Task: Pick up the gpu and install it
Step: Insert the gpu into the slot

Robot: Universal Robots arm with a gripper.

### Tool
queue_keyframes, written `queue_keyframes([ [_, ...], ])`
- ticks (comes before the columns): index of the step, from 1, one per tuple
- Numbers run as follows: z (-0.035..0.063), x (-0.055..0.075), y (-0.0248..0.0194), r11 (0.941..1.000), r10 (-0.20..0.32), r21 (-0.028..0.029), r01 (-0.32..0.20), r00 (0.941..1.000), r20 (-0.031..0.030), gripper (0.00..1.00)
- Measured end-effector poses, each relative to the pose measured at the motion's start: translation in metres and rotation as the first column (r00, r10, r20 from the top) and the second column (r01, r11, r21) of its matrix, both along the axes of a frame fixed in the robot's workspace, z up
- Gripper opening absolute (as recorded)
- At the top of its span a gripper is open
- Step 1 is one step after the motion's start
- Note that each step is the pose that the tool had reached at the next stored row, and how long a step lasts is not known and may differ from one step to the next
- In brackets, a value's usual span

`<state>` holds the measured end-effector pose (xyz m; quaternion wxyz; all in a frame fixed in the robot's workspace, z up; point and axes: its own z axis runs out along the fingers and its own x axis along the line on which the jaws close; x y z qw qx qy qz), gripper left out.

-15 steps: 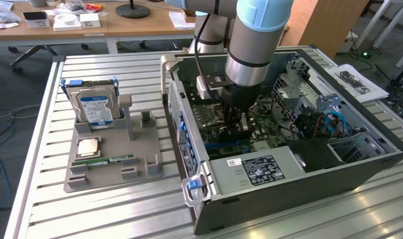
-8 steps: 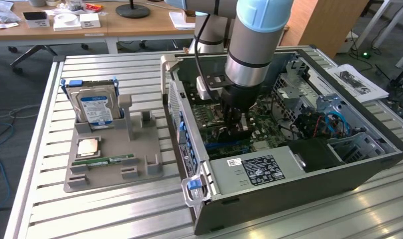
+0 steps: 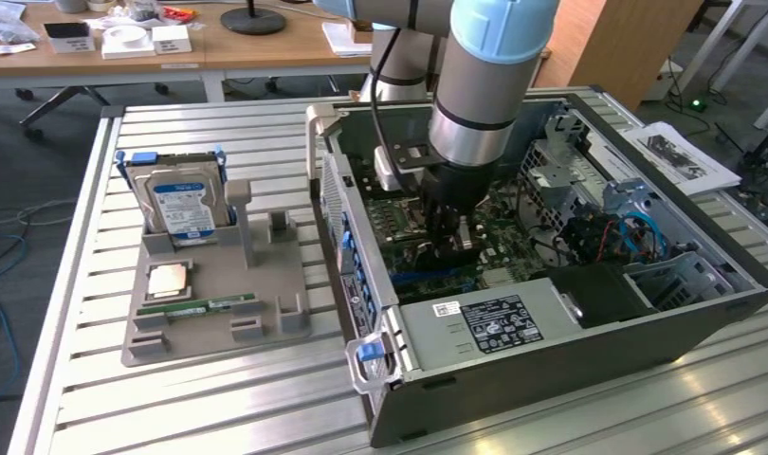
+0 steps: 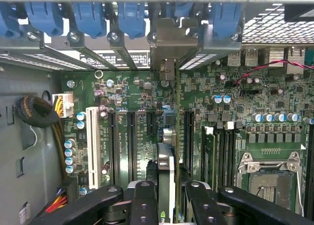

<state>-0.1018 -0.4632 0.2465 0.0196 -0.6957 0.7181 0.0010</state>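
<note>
Your gripper point(image 4: 167, 205) has its fingers point(image 4: 143, 200) partly closed on the gpu point(image 4: 167, 161). In the wrist view the card runs edge-on between them, clamped on its two flat faces. Its silvery metal end point(image 4: 169, 43) points at the rear wall of the case, among the blue retention clips point(image 4: 130, 14).

In the exterior view, the gripper point(image 3: 450, 237) sits low inside the open case point(image 3: 612, 332) at mid-frame, close over the motherboard point(image 3: 511, 227). The card hangs above the row of expansion slots point(image 4: 131, 137), just beside the small capacitors point(image 4: 217, 99). You cannot tell from here whether its lower edge has entered a slot.

The risks, as I judge them:

- **Missed slot:** a slight sideways offset or tilt would put the edge connector on the slot's wall or on the bare board, and any downward push would then load the board.
- **Snagged end:** the metal end could catch on the rear frame and cock the card.
- **Slipping grip:** a thin card held on smooth faces may slide or pivot in the fingers under resistance.

At the exterior view's left, the grey holder point(image 3: 207, 322) keeps the hard drive point(image 3: 184, 204) and the memory stick point(image 3: 201, 308), well apart from the work.
</note>
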Motion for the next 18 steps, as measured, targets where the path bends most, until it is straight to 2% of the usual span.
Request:
queue_keyframes([
  [3,0.0001,0.0,-0.0001,0.9998,0.0,0.0179,0.0,1.0,0.0001,0.27],
  [4,0.0001,0.0,0.0,0.9998,0.0,0.0219,0.0,1.0,-0.0001,0.27],
  [18,0.0017,0.0001,-0.0011,0.9997,-0.007,0.0226,0.007,1.0,-0.0002,0.27],
])
